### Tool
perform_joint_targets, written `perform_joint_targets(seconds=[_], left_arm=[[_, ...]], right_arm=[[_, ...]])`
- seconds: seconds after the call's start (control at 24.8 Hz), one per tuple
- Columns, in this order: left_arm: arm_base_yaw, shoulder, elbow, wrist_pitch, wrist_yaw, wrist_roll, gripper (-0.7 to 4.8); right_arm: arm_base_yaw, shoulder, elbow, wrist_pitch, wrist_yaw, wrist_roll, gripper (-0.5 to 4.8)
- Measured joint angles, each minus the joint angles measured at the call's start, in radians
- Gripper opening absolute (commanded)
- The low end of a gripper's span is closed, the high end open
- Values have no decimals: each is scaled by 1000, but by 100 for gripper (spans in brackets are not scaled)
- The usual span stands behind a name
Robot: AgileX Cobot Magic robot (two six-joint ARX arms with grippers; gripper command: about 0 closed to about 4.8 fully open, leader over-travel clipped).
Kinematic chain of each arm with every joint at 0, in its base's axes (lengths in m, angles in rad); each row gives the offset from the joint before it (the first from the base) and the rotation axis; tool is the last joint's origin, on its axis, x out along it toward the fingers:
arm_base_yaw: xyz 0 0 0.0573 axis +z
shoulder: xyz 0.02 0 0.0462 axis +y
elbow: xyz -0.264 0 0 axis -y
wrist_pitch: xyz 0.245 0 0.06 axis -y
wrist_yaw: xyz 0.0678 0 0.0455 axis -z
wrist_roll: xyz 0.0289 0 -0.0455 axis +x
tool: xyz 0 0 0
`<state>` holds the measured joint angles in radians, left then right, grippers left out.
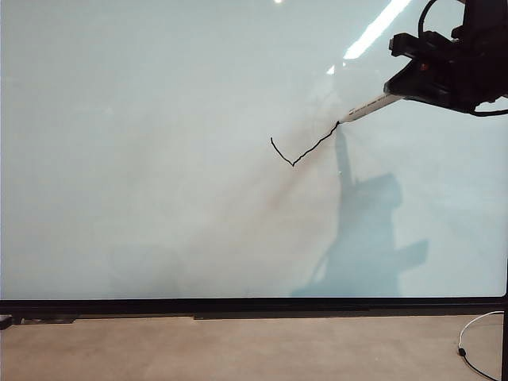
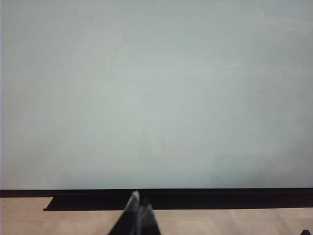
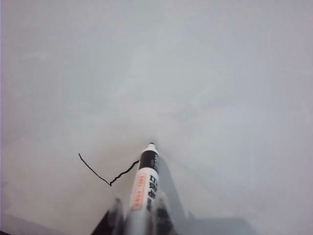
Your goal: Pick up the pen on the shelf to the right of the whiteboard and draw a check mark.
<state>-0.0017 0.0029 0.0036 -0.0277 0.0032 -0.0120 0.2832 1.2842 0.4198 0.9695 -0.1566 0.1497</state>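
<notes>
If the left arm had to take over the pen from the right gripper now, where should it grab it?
Judging by the frames, the bare barrel of the pen between its tip and the right gripper, approached from below. The right gripper is shut on its rear end, and the tip rests at the check mark on the whiteboard. The left gripper sits low, shut.

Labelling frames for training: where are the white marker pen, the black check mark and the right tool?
White marker pen (image 3: 145, 183): right wrist view, printed barrel.
Black check mark (image 1: 293, 164): exterior view, bottom vertex.
Right tool (image 3: 139, 215): right wrist view, between fingertips.
</notes>
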Motion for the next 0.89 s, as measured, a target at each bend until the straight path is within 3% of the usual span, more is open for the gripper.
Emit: perform_joint_targets(seconds=[0.36,0.89], left_arm=[[0,0,0,0,0,0,-4],[0,0,0,0,0,0,-5]], right_arm=[[0,-25,-12,-11,16,-8,-6],[2,-296,-189,-85,66,-32,-6]])
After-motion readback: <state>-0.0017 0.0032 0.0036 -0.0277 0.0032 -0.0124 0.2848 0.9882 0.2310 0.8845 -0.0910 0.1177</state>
